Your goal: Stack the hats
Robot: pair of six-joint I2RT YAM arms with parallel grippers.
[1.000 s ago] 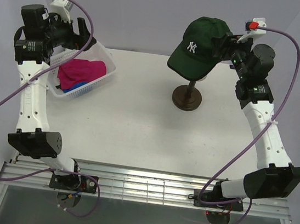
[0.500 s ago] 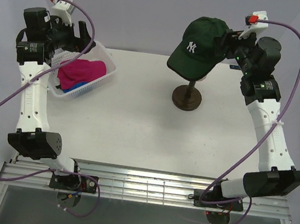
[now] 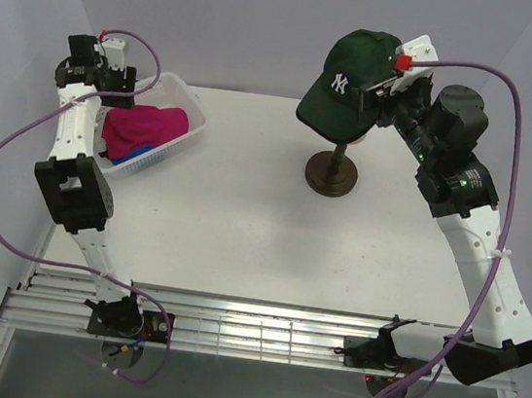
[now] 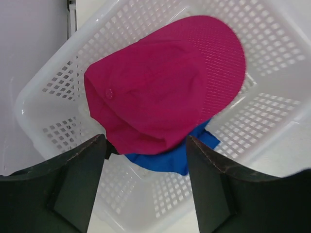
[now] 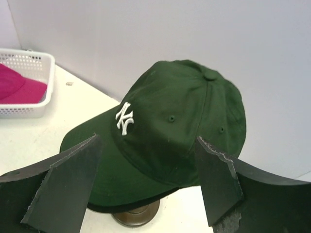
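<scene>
Hats: green NY cap [image 3: 352, 83] on stand [image 3: 332, 175]; magenta cap [image 4: 165, 82] and blue cap [image 4: 167, 160] remain in basket [image 4: 272, 116]. Left gripper [image 4: 146, 138], right gripper [image 5: 148, 141]: jaws spread, empty.

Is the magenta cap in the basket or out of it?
In. The magenta cap lies inside the white mesh basket, over the blue cap; the left end effector hovers open above it.

Far right: we log a dark green cap [image 5: 180, 121] with a white NY logo [image 5: 124, 118] stitched on its front. The stand [image 3: 332, 176] is dark brown. Far left: a plain magenta cap [image 4: 165, 87], a bright blue cap [image 4: 170, 158] and a white mesh basket [image 4: 272, 111]. The table [image 3: 243, 225] is white. The left arm [image 3: 70, 134] and right arm [image 3: 480, 252] are white with black joints.
</scene>
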